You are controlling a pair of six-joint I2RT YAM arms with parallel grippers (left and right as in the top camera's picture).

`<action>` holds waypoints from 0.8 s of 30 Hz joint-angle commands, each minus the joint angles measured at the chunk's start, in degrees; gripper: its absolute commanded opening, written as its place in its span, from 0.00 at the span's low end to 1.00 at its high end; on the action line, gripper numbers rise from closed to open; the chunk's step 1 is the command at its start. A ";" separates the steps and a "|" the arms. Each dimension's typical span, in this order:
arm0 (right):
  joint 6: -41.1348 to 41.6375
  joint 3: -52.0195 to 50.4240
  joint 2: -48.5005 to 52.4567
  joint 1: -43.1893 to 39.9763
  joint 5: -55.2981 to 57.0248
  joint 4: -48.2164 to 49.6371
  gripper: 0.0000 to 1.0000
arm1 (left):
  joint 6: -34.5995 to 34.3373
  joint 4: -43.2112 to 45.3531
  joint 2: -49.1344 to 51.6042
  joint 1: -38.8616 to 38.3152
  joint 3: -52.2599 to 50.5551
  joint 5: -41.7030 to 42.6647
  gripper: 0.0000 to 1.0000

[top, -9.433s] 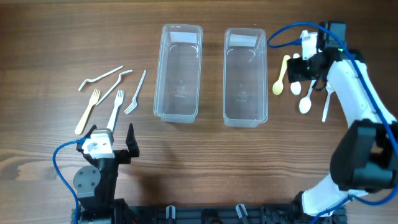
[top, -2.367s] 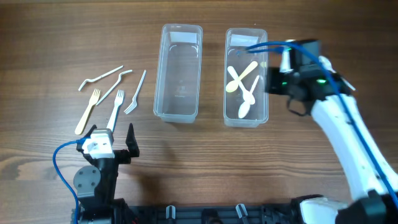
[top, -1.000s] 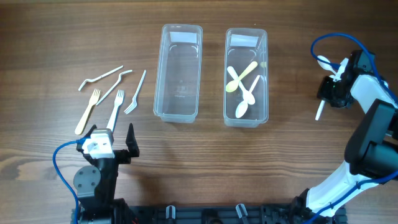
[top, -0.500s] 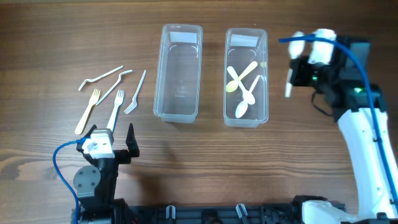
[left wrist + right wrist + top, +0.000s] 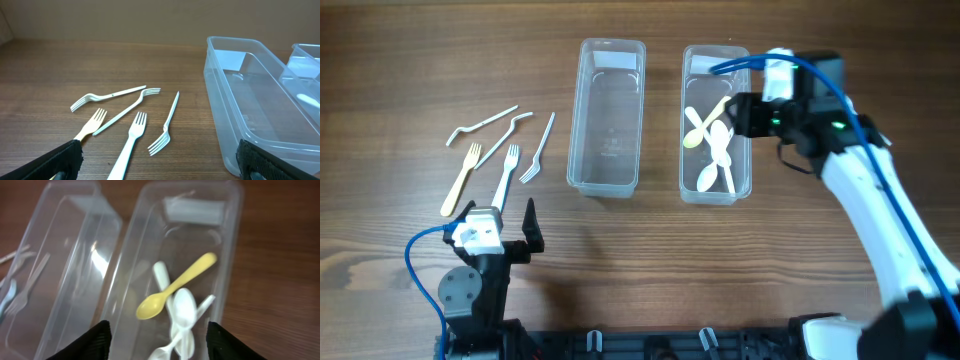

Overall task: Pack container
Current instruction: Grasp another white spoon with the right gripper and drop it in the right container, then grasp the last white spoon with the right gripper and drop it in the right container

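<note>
Wooden worktop (image 5: 640,270). Two clear rectangular plastic containers, side by side: left container (image 5: 608,130), right container (image 5: 715,62). Right end effector (image 5: 740,115) over right container, spread wide, holding nothing. Left end effector (image 5: 160,162) near forks, spread wide, holding nothing. Yellow plastic spoon (image 5: 705,126) and white plastic spoons (image 5: 719,152) inside right container. Pale plastic forks (image 5: 506,170) left of containers.

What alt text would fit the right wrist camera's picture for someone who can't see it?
A clear plastic container on a wooden table holds a yellow spoon lying across white spoons, seen from above between the black fingers of the right gripper, spread wide. An empty matching container sits left of it, with forks on the table beyond.
</note>
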 commanded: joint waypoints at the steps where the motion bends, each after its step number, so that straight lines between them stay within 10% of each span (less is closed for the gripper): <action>1: -0.79 1.46 -7.87 -6.40 15.15 -1.60 0.72 | 1.07 0.15 -0.42 -0.09 -0.26 0.70 1.00; 8: -0.04 1.46 -3.58 -26.60 15.89 4.79 0.76 | 1.07 0.15 -0.42 -0.09 -0.26 0.70 1.00; 24: 2.27 1.46 23.74 -34.75 12.15 28.92 0.81 | 1.07 0.15 -0.42 -0.09 -0.26 0.70 1.00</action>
